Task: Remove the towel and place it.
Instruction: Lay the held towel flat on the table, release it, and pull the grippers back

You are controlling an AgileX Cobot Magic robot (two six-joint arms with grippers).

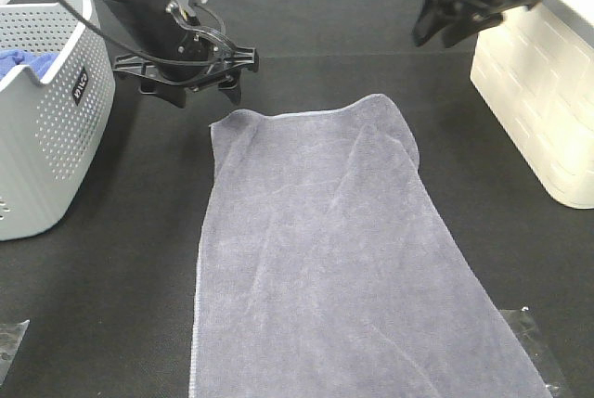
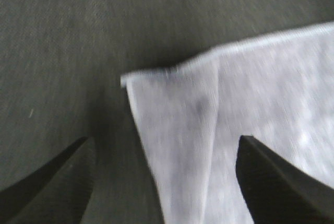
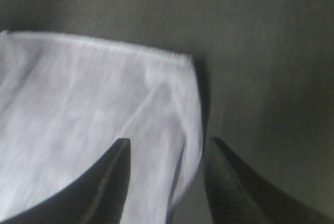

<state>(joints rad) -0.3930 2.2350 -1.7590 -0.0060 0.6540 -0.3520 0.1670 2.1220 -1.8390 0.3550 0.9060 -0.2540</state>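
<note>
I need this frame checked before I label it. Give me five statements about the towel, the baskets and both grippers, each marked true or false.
1. The towel lies spread out on the black table. True.
2. The left gripper is shut on a towel corner. False: its jaws are open and hold nothing, near the towel's far corner.
3. A blue cloth sits in the grey basket. True.
4. The towel is draped over the white basket. False: it lies on the table, apart from that basket.
5. The right gripper has its jaws open. True.
</note>
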